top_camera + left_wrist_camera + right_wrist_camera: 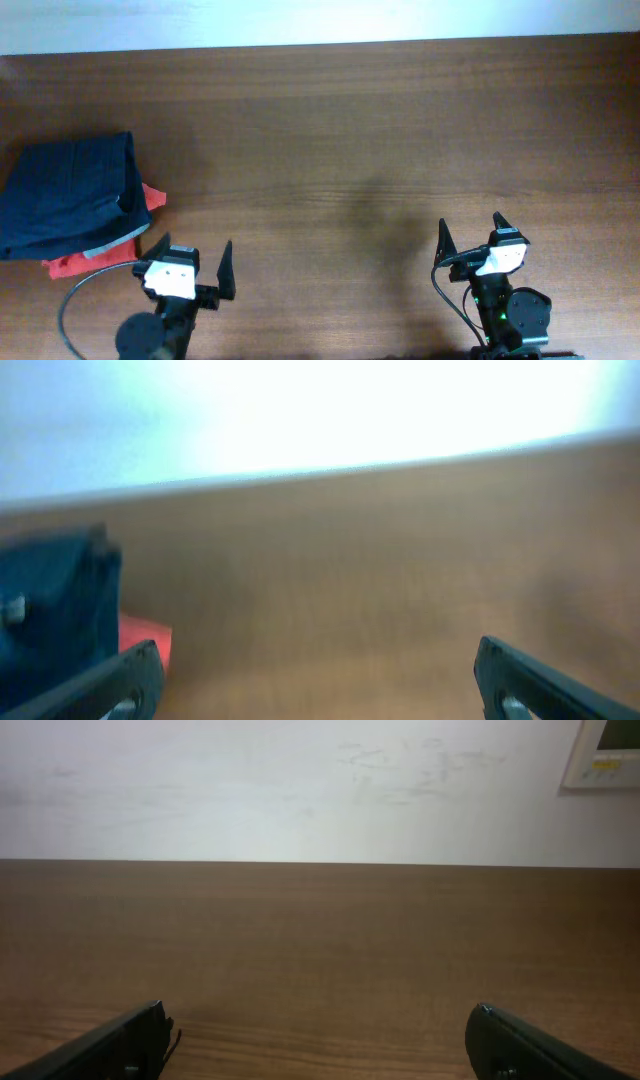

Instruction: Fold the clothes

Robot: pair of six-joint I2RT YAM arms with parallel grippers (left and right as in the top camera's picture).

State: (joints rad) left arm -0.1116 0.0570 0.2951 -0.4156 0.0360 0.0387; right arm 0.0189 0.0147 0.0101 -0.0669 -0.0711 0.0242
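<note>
Clothes (65,195) sit folded at the left of the table (350,130), on a red garment (70,265). Left gripper (193,250) is near the pile, right gripper (470,225) well apart. Both have fingers spread and are empty.

No readable text, label, brand or number anywhere. On the wall panel (608,755), only a small yellowish patch, too blurred to read.

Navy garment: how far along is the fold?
Done, apparently: the navy garment lies as a compact bundle atop the red-orange garment and grey garment at the left of the table. In hand: nothing; left gripper and right gripper are open, empty, clear of the pile. Left: at most squaring its uneven edges.
</note>
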